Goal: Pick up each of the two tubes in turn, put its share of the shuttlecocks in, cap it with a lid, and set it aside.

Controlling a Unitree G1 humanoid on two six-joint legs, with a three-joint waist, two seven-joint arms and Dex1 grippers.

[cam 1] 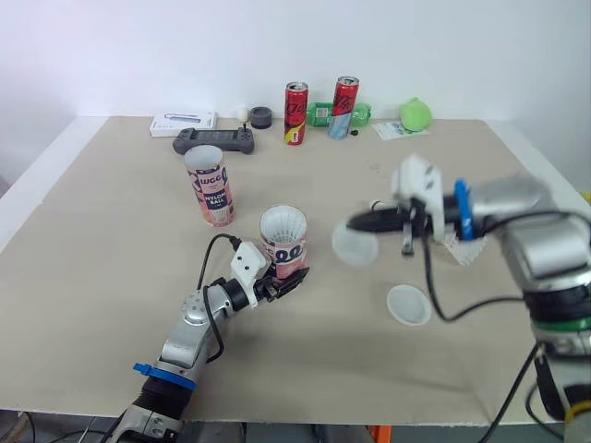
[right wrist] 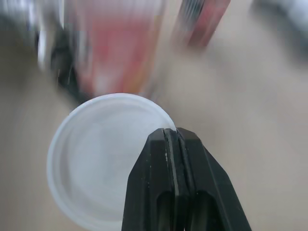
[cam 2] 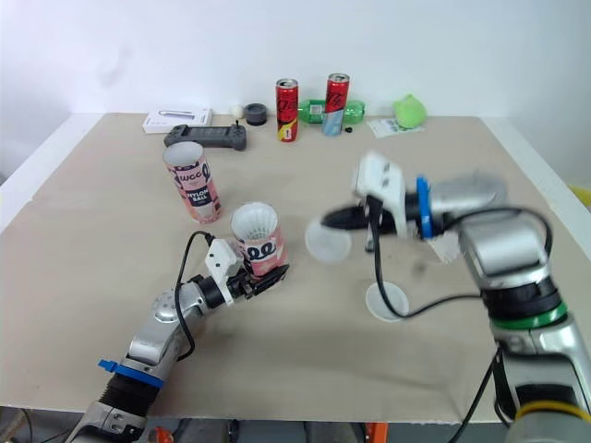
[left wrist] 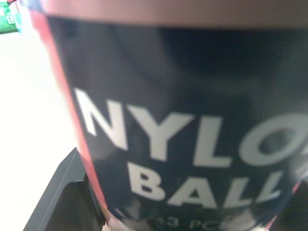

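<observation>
The beige table [cam 1: 111,277] carries two pink cardboard tubes. The far tube [cam 1: 210,185] stands alone. The near tube [cam 1: 283,242], loaded with white shuttlecocks [cam 1: 283,221], is clamped by the left gripper [cam 1: 282,284]. The right gripper [right wrist: 172,139] pinches the translucent round plastic lid [right wrist: 96,154] by its rim, in the air beside that tube's mouth. Caution: a rim-only pinch may let the lid tilt and seat crooked.

We see a beige table [cam 1: 83,277] across the frame. Along its far edge, top centre, sit a white box [cam 1: 184,124], a black controller [cam 1: 214,140], a red can [cam 1: 295,113], a taller red can [cam 1: 345,107] and a green bottle [cam 1: 320,114] on its side. An upright tube [cam 1: 210,185] stands left of centre — a white lid [cam 1: 408,305] lies flat, lower right of centre.
</observation>
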